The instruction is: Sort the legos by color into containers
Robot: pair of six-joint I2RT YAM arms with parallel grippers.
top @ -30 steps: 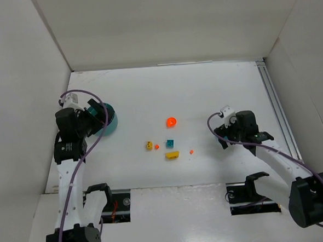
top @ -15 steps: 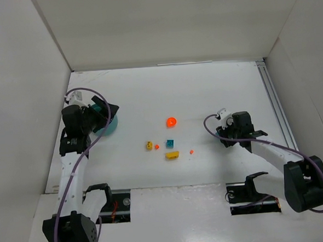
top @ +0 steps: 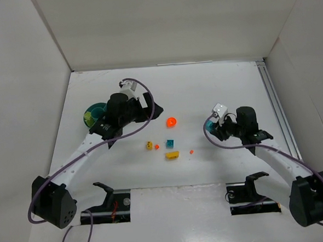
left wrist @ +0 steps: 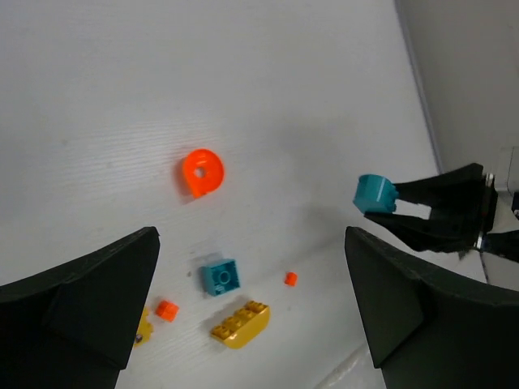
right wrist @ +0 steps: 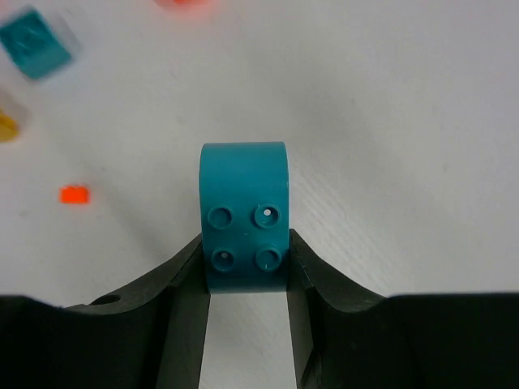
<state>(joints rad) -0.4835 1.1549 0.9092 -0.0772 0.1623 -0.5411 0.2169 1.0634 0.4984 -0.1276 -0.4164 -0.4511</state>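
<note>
A white table [top: 203,85] is seen from above, with two arms bolted at its 6 o'clock edge. The left arm [top: 76,159] has swung since half a second ago. Then it stood over the dish at the table's 9 o'clock side; now it stretches toward the centre. The teal dish [top: 96,107] lies partly uncovered behind its wrist, at about 10 o'clock on the table. The right arm [top: 276,160] has turned only slightly.

The left gripper [top: 153,108] hangs just at 10 o'clock of the orange ring [top: 171,121], spread wide and holding nothing. The right gripper [top: 212,128], toward the table's 3 o'clock side, pinches a teal piece [top: 209,127] that did not show earlier.

The loose legos lie where they did. At 6 o'clock of the ring is a teal block [top: 170,142], and below that a yellow brick [top: 172,155]. At 9 o'clock of the block sit an orange bit [top: 157,146] and a yellow bit [top: 149,145]. A second orange bit [top: 191,151] lies at 3 o'clock of the brick.

Only the top view shows the dish. The left wrist view shows its own black fingers [left wrist: 81,300] far apart, framing the ring, block and brick. Only the right wrist view shows the teal piece close up: a rounded top and four studs, clamped at its sides.
</note>
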